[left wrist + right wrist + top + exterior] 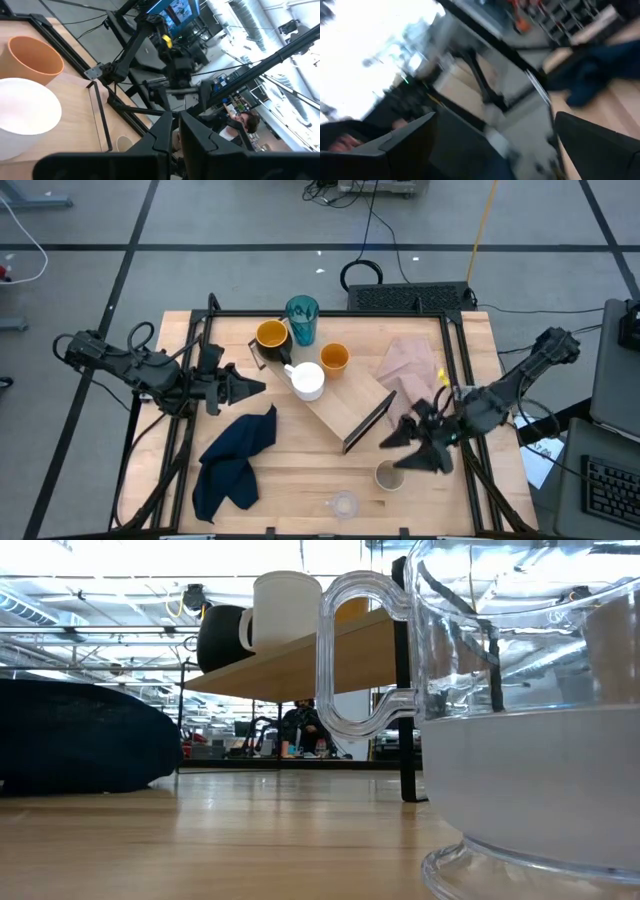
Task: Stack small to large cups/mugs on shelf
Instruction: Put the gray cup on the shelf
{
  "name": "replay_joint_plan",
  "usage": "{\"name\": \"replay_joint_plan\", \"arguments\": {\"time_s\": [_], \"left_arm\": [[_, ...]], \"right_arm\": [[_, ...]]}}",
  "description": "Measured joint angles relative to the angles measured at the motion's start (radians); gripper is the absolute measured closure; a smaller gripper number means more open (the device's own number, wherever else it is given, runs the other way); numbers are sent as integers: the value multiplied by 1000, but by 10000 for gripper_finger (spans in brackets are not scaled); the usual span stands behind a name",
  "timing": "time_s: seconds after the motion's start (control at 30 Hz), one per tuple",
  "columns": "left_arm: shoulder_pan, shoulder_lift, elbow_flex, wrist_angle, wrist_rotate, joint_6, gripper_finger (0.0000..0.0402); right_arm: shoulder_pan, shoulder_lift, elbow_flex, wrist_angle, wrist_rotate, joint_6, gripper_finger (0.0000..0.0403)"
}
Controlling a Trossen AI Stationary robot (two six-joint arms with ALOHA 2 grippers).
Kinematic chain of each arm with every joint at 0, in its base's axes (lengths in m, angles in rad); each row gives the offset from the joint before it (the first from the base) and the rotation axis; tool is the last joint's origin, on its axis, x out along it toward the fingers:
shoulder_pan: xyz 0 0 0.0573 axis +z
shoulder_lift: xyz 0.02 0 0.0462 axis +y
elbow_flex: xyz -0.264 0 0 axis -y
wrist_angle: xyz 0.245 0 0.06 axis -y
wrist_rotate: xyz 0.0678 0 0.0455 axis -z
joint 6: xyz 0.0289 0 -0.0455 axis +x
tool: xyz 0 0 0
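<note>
Hovering at the high view's lower right, the right gripper stands spread wide and empty just above the beige-grey cup, while the left gripper, pinched shut on nothing, waits at centre-left beside the white mug. The cup looks light, rigid and probably smooth, so pinching its rim wall seems safest. The shelf lies mid-frame.

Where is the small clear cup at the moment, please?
In the high view the clear cup stands on the table's near edge, right of the dark cloth and beside the beige cup.
</note>
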Motion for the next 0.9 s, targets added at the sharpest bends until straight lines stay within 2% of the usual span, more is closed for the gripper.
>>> {"name": "replay_joint_plan", "arguments": {"time_s": [0.27,0.37,0.47,0.73,0.9], "left_arm": [[0,0,0,-2,0,5,369],[0,0,0,-6,0,7,369],[0,0,0,-23,0,7,369],[-4,11,0,-58,0,5,369],[-4,42,0,-57,0,6,369]], "right_arm": [[62,138,296,-629,-6,48,12],[68,173,377,-783,-29,83,12],[67,210,416,-898,-74,106,12],[67,309,418,-1128,-258,180,12],[60,354,418,-1204,-235,130,12]]}}
